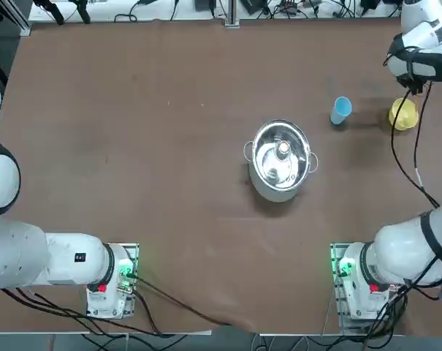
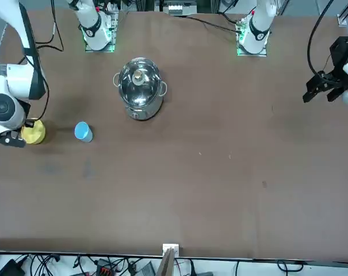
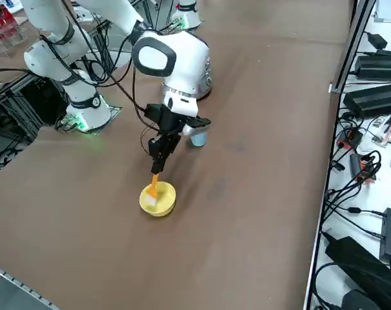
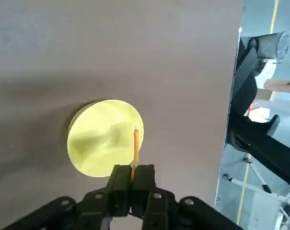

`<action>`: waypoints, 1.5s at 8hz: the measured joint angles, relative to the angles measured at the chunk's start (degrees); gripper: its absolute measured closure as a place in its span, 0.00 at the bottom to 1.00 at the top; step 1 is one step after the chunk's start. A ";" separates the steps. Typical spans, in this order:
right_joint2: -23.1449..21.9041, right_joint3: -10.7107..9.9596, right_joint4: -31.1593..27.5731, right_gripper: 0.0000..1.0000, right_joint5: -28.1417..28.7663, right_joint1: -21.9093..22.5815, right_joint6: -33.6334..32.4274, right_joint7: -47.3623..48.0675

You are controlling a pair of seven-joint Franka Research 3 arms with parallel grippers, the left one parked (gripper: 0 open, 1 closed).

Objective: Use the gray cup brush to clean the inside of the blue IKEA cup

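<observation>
— So, how are the jaws of the right gripper [image 3: 158, 170] set?

— Pinched together on the orange handle of the brush [image 3: 154, 183], its pale head angled down within the outline of the yellow bowl [image 3: 167, 205], at the lower middle of the side view. Whether the bowl's floor is touched cannot be told.

— And the next step?

— The brush should be lowered into the yellow bowl, at the upper right of the top view, and released there. The head is best centred before being lowered; if the wall were pressed, the bowl might be tipped or the handle twisted.

— The surroundings?

— A plain brown tabletop [image 1: 169, 219], with the lidded steel pot [image 1: 280, 162] set right of centre. Black equipment [image 3: 376, 102] and cables are seen along the side view's right edge.
</observation>
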 joint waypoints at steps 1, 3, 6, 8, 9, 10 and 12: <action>0.49 0.15 -0.50 0.96 -2.24 0.04 0.74 2.16; 1.85 0.42 -1.80 0.96 -5.93 0.40 2.14 7.43; 2.68 0.74 -1.99 0.96 -6.27 1.74 2.08 9.58; 2.85 0.74 -2.19 0.96 -6.27 1.87 1.86 9.58; 3.27 0.74 -2.30 0.96 -6.27 1.83 1.76 9.58; 3.87 0.74 -2.33 0.96 -6.27 1.81 1.72 9.58; 4.76 0.74 -2.32 0.90 -6.28 1.80 1.72 9.61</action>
